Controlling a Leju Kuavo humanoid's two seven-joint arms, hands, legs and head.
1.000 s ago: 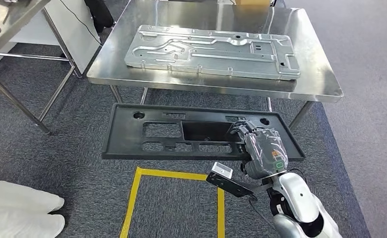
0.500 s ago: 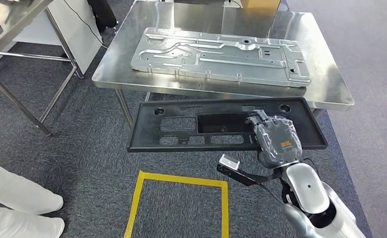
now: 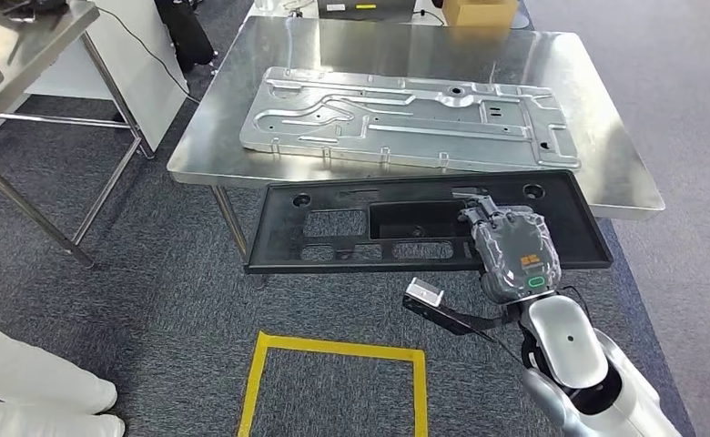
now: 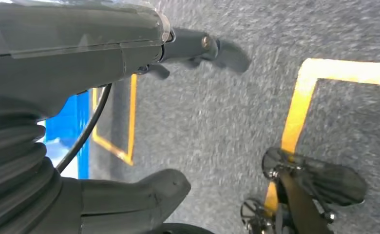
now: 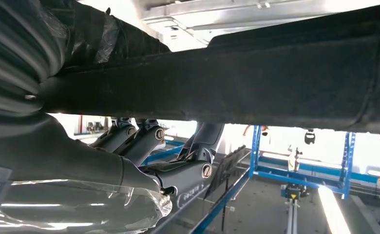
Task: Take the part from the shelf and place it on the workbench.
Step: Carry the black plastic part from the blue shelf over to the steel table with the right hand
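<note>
Right hand (image 3: 513, 253) grips black part (image 3: 333, 238) at its near edge, held level in the air at 6 o'clock of workbench (image 3: 597, 164), far edge over the bench rim. Left hand (image 4: 81, 122) holds nothing, fingers apart.

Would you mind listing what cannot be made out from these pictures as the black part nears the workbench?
- Right hand fingers under the black part: head view, hidden by the hand's cover and the part.
- Person beside the robot: head view, cut off by the left and bottom edges.
- Left hand: left wrist view, hanging over blurred carpet; its fingers partly show, holding nothing.
</note>
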